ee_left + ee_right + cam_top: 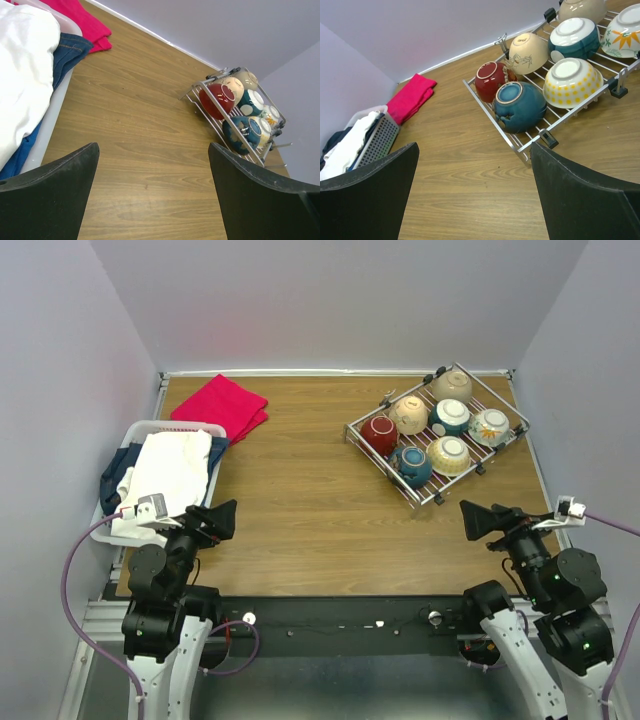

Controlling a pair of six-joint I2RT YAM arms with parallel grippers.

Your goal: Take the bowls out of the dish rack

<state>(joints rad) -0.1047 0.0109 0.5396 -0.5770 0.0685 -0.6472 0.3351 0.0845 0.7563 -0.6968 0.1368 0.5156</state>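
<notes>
One wood-grain table (300, 500) fills a booth of pale lilac walls (330, 300); at its far right stands the silver wire dish rack (385, 469), carrying seven bowls (450, 417) upturned: red, teal, tan, cream, yellow-dotted and floral. The left gripper (152, 147) and right gripper (474, 146) hang at the near edge, both spread wide and empty.

We see the table (300, 510) with the dish rack (484, 396) at its far right, skewed to the edges. Seven bowls (450, 417) sit on the rack, close together, mostly bottoms up. At the left edge we have a basket (160, 425) with clothes (170, 470) piled in it, and a folded cloth (222, 405) just behind it. The left gripper (228, 520) is just right of the basket, and the right gripper (468, 521) is before the rack.
</notes>
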